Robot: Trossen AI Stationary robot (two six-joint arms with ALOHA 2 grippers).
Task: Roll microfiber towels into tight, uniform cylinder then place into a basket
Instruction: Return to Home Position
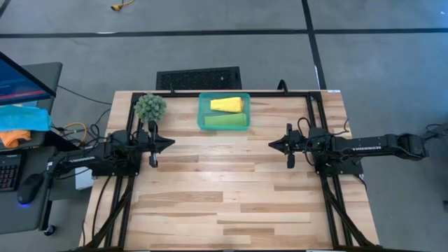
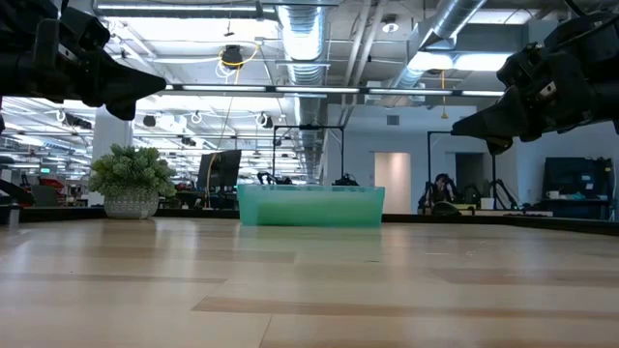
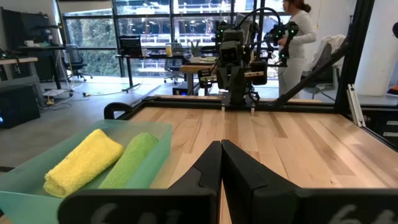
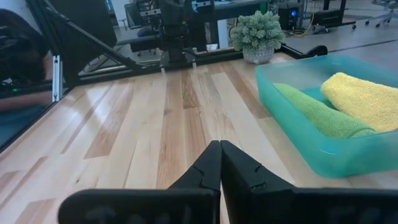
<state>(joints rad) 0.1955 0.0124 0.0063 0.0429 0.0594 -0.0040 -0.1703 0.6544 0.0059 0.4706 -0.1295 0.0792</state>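
Plant ball stands near the table's far edge, just beside the basket. Yellow towel and green towel lie rolled, side by side, inside the basket. Left gripper and right gripper face each other above the wooden table, well apart, fingers closed on nothing. A person stands in the room beyond

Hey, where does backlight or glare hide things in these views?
Low view: bright ceiling lights turn the left gripper and right gripper into dark silhouettes; the tabletop mirrors the basket faintly. High view: even light, the yellow towel and green towel plain.
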